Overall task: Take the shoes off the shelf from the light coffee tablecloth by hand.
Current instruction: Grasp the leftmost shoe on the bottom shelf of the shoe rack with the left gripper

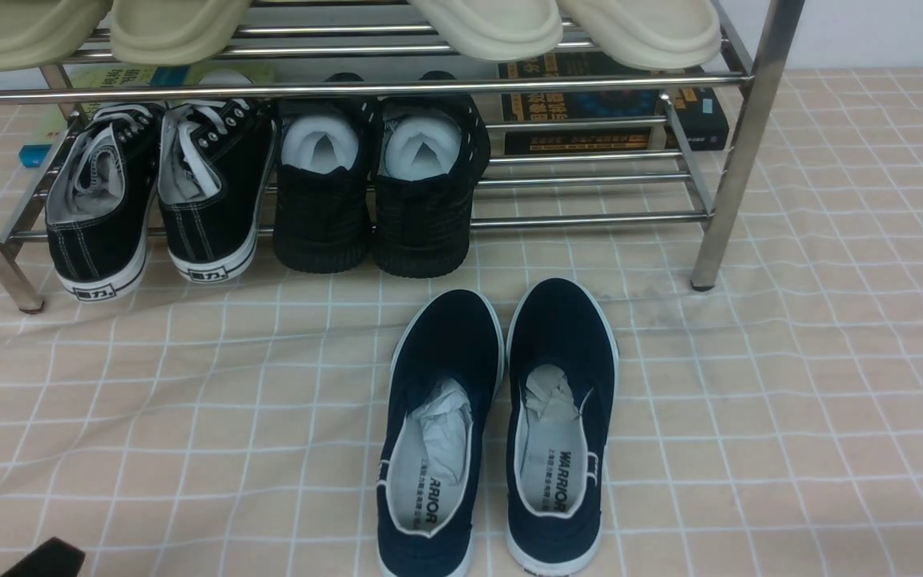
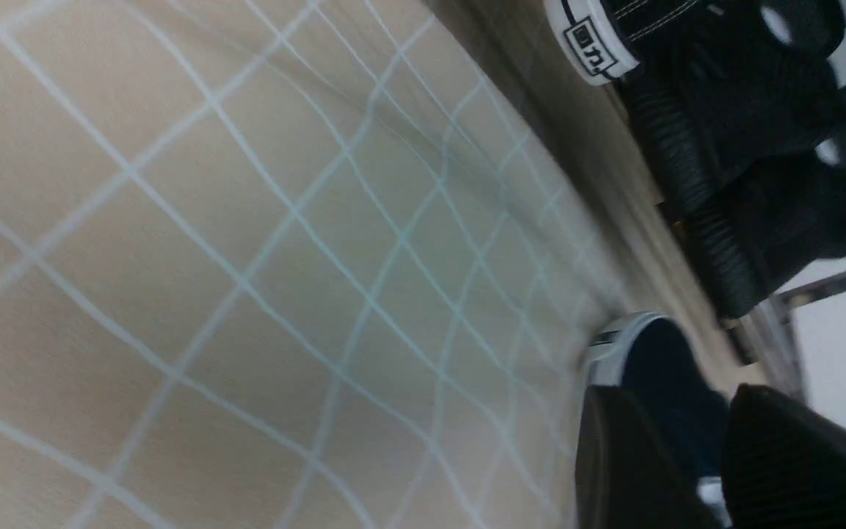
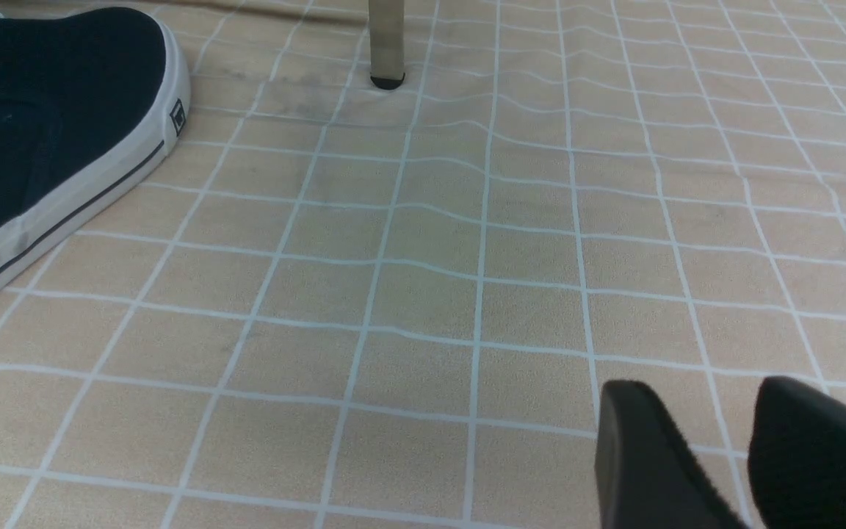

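Left fingers (image 2: pixel 643 441) and right fingers (image 3: pixel 658 441) both sit parted, gripping nothing, over the light coffee tablecloth (image 1: pixel 790 401). The shoes (image 1: pixel 213 208) are parked on the shelf (image 1: pixel 738 160), lower tier, left end. They lie front-to-back, heels toward the robot.

Bright, even light, glints on the shelf (image 1: pixel 349 86), soft shadows; left wrist view smeared by blur.

One metal shelf (image 1: pixel 738 144), one checked tablecloth (image 1: pixel 790 385), two black lace-up sneakers (image 1: pixel 101 208), two black knit shoes (image 1: pixel 321 200), two navy slip-ons (image 1: pixel 449 344), four pale slippers (image 1: pixel 493 24), some books (image 1: pixel 590 104), number unclear.
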You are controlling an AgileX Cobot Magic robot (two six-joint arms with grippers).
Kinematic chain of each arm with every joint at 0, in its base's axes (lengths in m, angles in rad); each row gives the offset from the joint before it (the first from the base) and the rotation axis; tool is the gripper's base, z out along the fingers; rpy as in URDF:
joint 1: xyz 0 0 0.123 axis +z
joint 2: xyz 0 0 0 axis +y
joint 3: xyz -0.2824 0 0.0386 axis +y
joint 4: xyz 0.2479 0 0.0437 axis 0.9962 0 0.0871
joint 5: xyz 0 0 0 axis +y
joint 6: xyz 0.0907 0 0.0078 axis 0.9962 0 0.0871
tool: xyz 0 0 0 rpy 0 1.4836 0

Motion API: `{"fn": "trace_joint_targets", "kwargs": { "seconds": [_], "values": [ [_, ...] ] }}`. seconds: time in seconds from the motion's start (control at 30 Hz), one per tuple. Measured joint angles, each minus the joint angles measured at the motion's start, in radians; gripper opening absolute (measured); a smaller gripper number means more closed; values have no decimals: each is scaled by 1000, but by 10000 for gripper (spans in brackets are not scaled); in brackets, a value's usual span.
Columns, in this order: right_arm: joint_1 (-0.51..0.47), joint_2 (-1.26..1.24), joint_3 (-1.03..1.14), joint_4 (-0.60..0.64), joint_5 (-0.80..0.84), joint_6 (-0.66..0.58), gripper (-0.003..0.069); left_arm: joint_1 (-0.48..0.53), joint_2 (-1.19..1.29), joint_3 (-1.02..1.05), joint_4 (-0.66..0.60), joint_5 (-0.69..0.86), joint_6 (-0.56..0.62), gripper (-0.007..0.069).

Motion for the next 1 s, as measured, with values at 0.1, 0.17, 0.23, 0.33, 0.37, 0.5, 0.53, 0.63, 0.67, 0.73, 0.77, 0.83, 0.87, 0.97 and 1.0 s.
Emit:
{"fn": "trace_joint_targets", "kwargs": {
  "seconds": [0.1, 0.17, 0.23, 0.33, 0.37, 0.5, 0.53, 0.63, 0.67, 0.73, 0.77, 0.83, 0.87, 0.97, 1.0],
  "values": [
    [0, 0, 0, 0, 0, 0, 240, 0, 0, 0, -42, -37, -41, 239],
    [0, 0, 0, 0, 0, 0, 240, 0, 0, 0, -45, -58, -47, 239],
    [0, 0, 0, 0, 0, 0, 240, 0, 0, 0, -46, -76, -49, 239],
    [0, 0, 0, 0, 0, 0, 240, 0, 0, 0, -45, -133, -36, 223],
    [0, 0, 0, 0, 0, 0, 240, 0, 0, 0, -41, -151, -19, 205],
    [0, 0, 0, 0, 0, 0, 240, 0, 0, -74, 1, -134, 77, 69],
    [0, 0, 0, 0, 0, 0, 240, 0, 7, -113, 15, -116, 103, 39],
    [0, 0, 0, 0, 0, 0, 240, 0, 96, -253, 58, -11, 169, 2],
    [0, 0, 0, 0, 0, 0, 240, 0, 135, -303, 75, 48, 185, 1],
    [0, 0, 0, 0, 0, 0, 240, 0, 228, -376, 105, 151, 208, 1],
    [0, 0, 0, 0, 0, 0, 240, 0, 323, -452, 145, 270, 232, 1],
    [0, 0, 0, 0, 0, 0, 240, 0, 454, -548, 203, 420, 271, 1],
    [0, 0, 0, 0, 0, 0, 240, 0, 498, -578, 225, 462, 287, 1],
    [0, 0, 0, 0, 0, 0, 240, 0, 714, -714, 355, 608, 371, 1],
    [0, 0, 0, 0, 0, 0, 240, 0, 773, -750, 399, 630, 383, 1]
  ]
}}
